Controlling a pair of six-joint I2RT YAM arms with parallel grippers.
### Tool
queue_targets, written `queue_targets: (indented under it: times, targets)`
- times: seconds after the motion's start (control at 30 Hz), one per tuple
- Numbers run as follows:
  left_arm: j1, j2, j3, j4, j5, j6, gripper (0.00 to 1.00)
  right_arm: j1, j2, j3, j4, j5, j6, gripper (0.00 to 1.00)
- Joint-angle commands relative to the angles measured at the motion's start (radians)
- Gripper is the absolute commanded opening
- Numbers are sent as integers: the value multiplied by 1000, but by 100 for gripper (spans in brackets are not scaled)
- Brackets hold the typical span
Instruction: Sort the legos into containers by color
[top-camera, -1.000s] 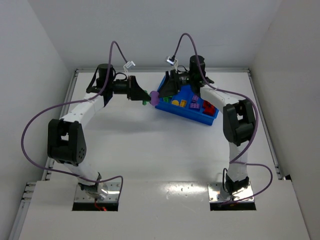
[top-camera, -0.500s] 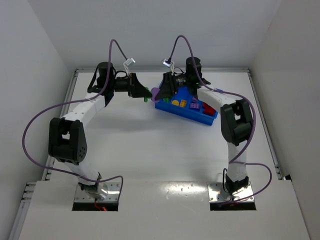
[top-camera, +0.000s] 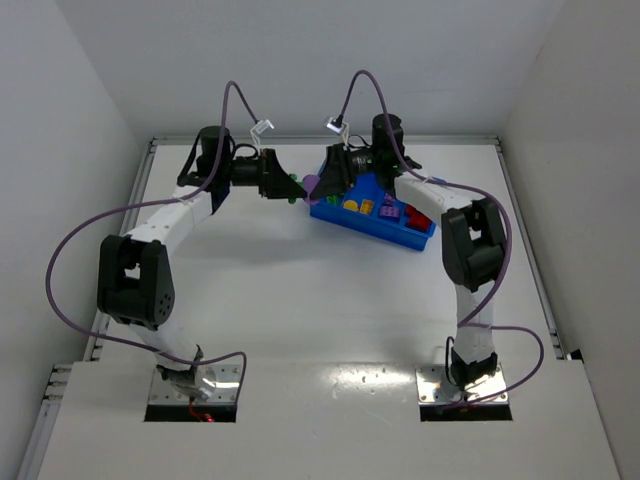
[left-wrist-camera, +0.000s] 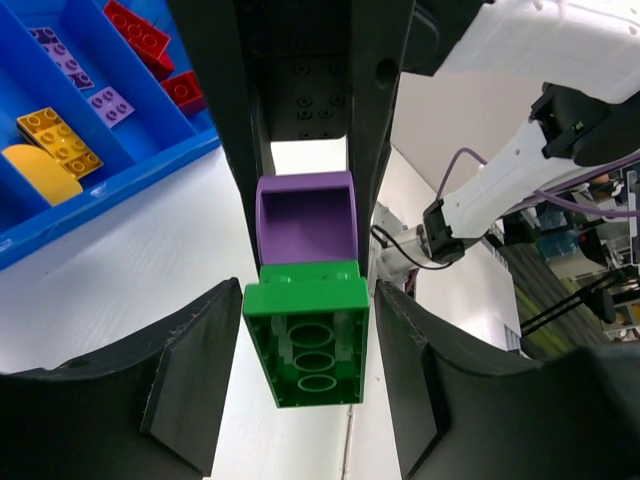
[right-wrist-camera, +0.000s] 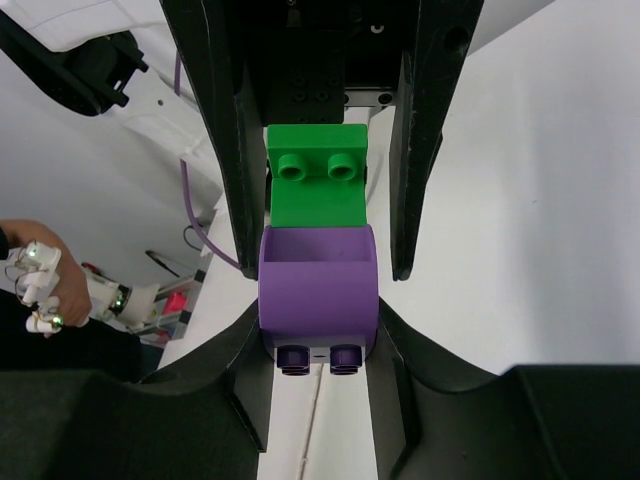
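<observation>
Mid-air, left pincer (left-wrist-camera: 307, 310) open around green lego (left-wrist-camera: 306, 345), opposing right pincer (right-wrist-camera: 319, 328) clamping purple lego (right-wrist-camera: 318, 285)

One bright blue rectangular plastic bin (top-camera: 366, 227) is in view, and the left wrist view shows six loose pieces inside it: two red studded bricks (left-wrist-camera: 140, 32), two pale purple flat plates (left-wrist-camera: 108, 101), one yellow studded brick (left-wrist-camera: 58, 140) and one yellow rounded piece (left-wrist-camera: 40, 172). Outside the bin there is one stack of two joined pieces: one green plastic brick (left-wrist-camera: 305, 340) and one purple hollow plastic brick (left-wrist-camera: 305, 218). Two white-and-black robot arms (top-camera: 135, 280) end in two black grippers, the left gripper (left-wrist-camera: 305, 360) and the right gripper (right-wrist-camera: 318, 325). Two purple cables (top-camera: 60, 270) loop along the arms.
</observation>
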Motion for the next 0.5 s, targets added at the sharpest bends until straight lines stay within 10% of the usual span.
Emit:
queue_targets:
  times: [0.0, 0.47]
  targets:
    - [1, -44, -2, -26, -2, 50, 62, -15, -29, 3, 53, -9, -14, 6]
    - [38, -53, -2, -26, 7, 59, 57, -33, -57, -36, 53, -9, -14, 4]
